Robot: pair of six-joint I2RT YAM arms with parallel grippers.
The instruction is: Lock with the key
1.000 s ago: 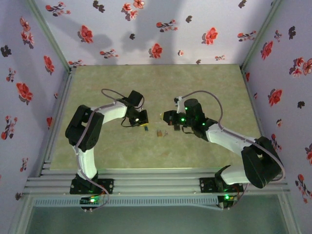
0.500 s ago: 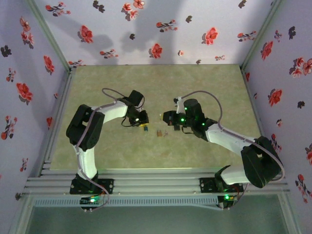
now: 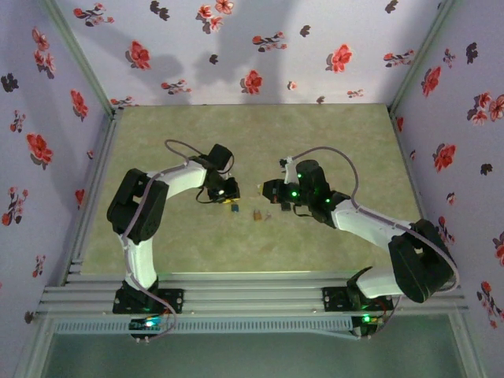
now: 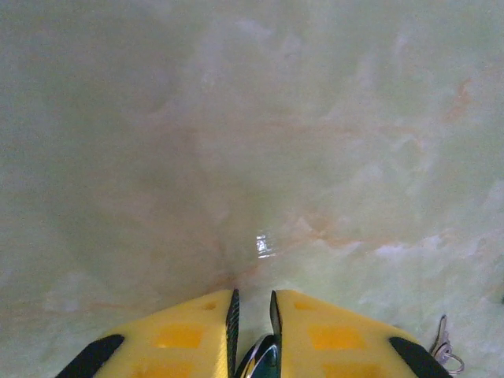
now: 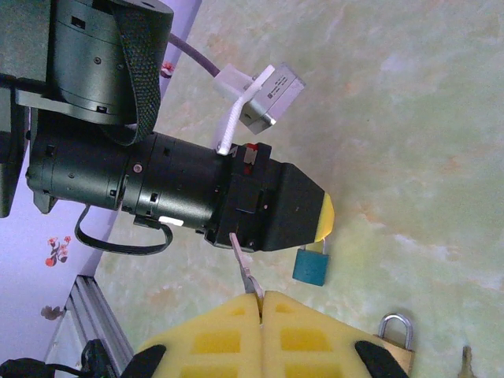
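Pinching a key [image 5: 242, 264], the right pincer [image 5: 261, 298] is closed; its camera puts the blue padlock [image 5: 311, 265] at one o'clock, just under the left pincer [image 5: 324, 220] — whose own camera shows narrowly parted jaws, grip unclear.

- Bottom centre: right end effector [image 5: 261, 298], yellow fingers pressed together on a thin metal key [image 5: 245, 268] that sticks up from them.
- Mid-frame: left end effector [image 5: 323, 219], with a blue padlock [image 5: 312, 266] right under its tip.
- Lower right: brass padlock [image 5: 396, 340] on the green surface [image 5: 409, 118].

L gripper [image 4: 252, 299] jaws parted slightly, still over blue padlock [image 5: 311, 266]
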